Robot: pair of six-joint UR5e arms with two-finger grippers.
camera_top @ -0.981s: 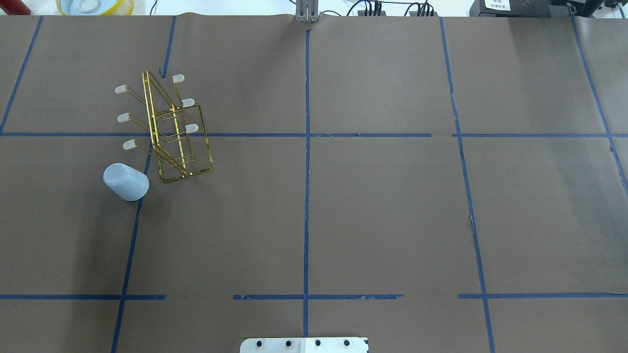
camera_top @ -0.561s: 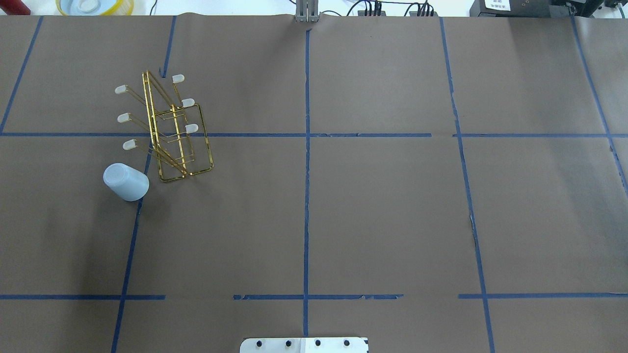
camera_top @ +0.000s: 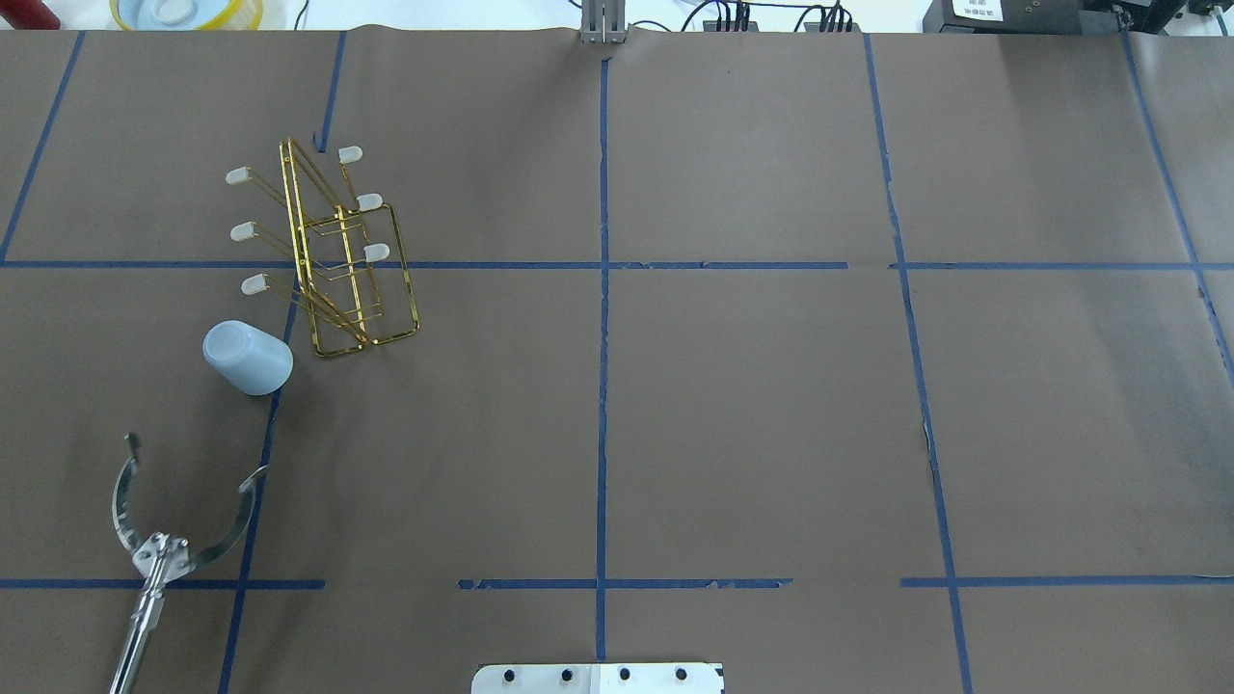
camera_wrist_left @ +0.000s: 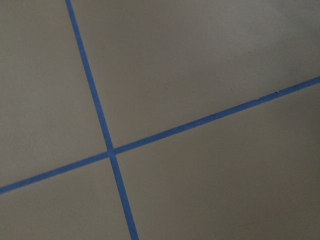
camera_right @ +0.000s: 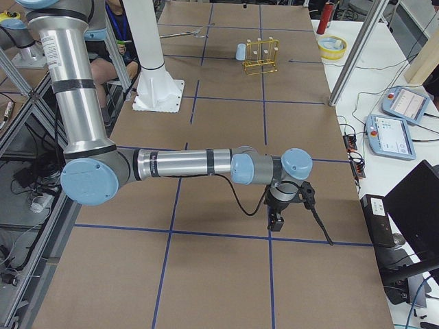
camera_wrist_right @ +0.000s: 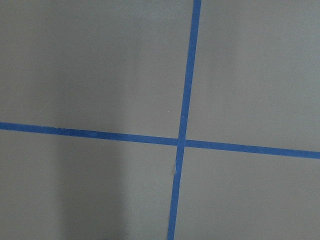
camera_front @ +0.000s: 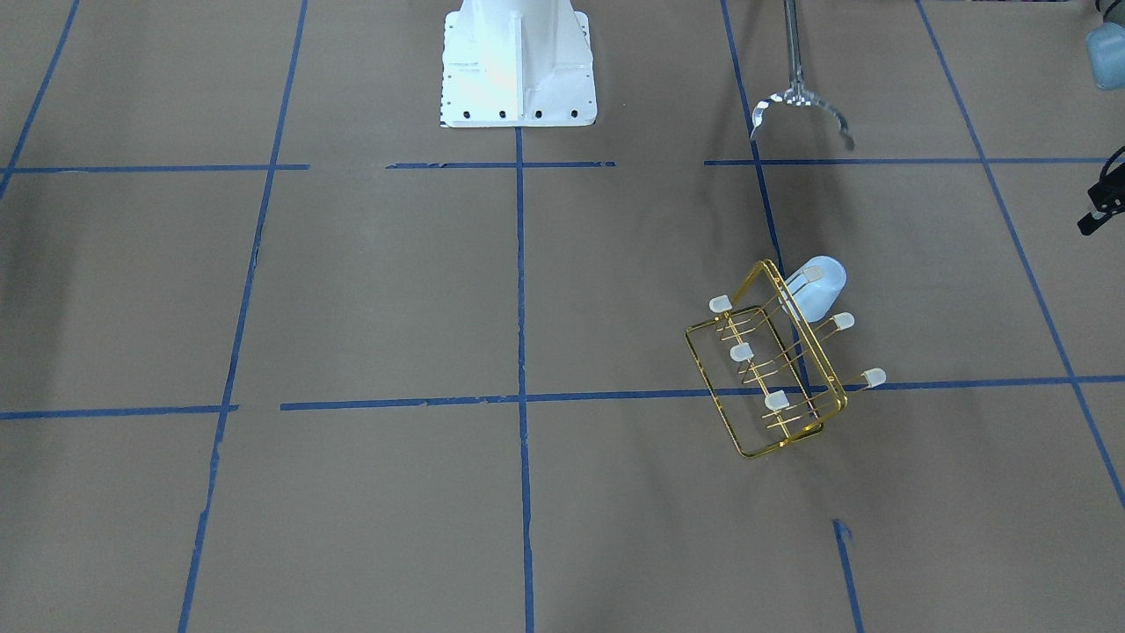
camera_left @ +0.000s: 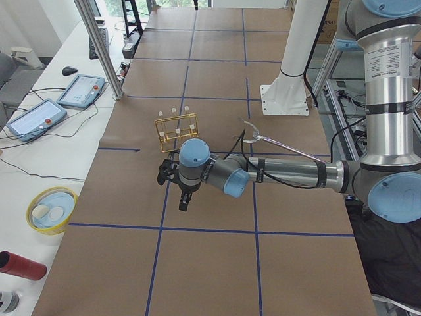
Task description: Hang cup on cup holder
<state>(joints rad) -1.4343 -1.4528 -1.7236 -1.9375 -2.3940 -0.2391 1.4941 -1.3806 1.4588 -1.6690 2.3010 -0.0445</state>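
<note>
The pale blue-white cup [camera_top: 247, 358] stands on the brown table just in front of the gold wire cup holder [camera_top: 337, 260]. In the front-facing view the cup [camera_front: 819, 286] shows partly behind the holder [camera_front: 773, 378]. No cup hangs on the prongs. My left gripper [camera_left: 185, 199] shows only in the exterior left view, high over the table's left end, and hides the cup there. It is open. My right gripper [camera_right: 276, 221] shows only in the exterior right view, far from the holder [camera_right: 260, 58]. It is open too.
A long metal grabber tool [camera_top: 154, 554] with open curved claws reaches in at the lower left, short of the cup. It also shows in the front-facing view [camera_front: 795, 98]. A yellow bowl [camera_top: 183, 12] sits beyond the far edge. The white robot base [camera_front: 517, 61] stands mid-table.
The metal grabber tool has come into the overhead view at the lower left. The cup and the cup holder have not moved.
</note>
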